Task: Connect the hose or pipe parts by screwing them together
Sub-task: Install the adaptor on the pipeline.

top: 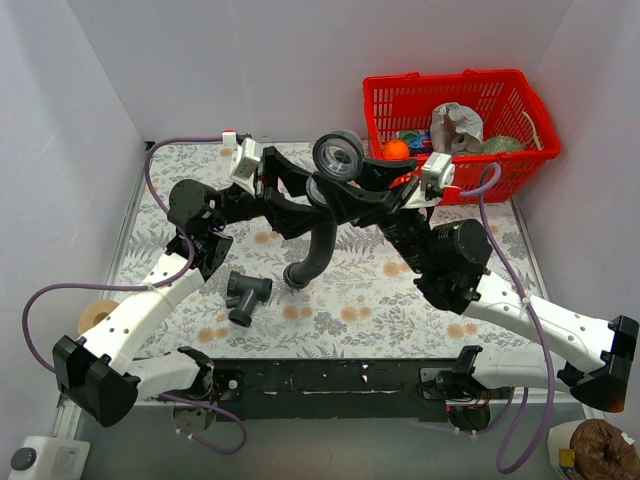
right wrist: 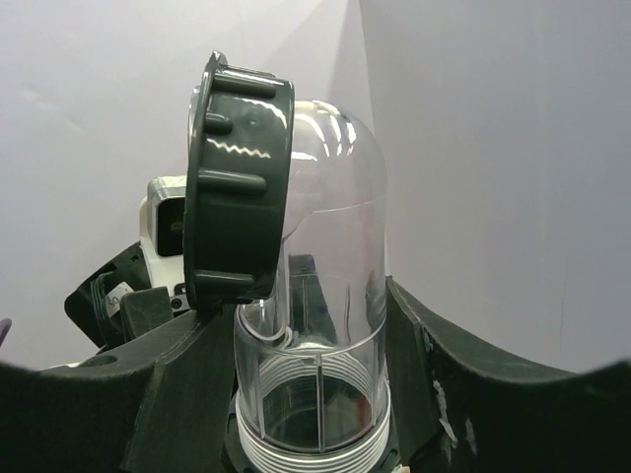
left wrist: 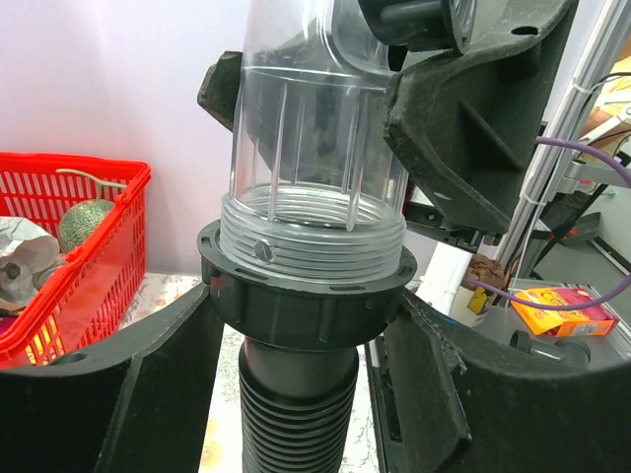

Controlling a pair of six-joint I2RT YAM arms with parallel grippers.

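Above the surface (top: pixel 380 300), one hose (left wrist: pixel 296 424) and one clear elbow (right wrist: pixel 330 246) held aloft.
Left claw (left wrist: pixel 301 325) pinches the hose collar, right claw (right wrist: pixel 311 374) the elbow; hose hangs lengthwise downward; one T-fitting (top: pixel 247 295) lies below.

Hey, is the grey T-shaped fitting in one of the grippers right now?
No, the T-shaped fitting lies loose on the table, with nothing gripping it.

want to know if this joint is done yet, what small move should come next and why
Probably another small twist of the clear elbow in the right hand into the dark collar, which the left hand grips. Several rings of the elbow's thread show above the collar, so the joint looks only partly screwed down.
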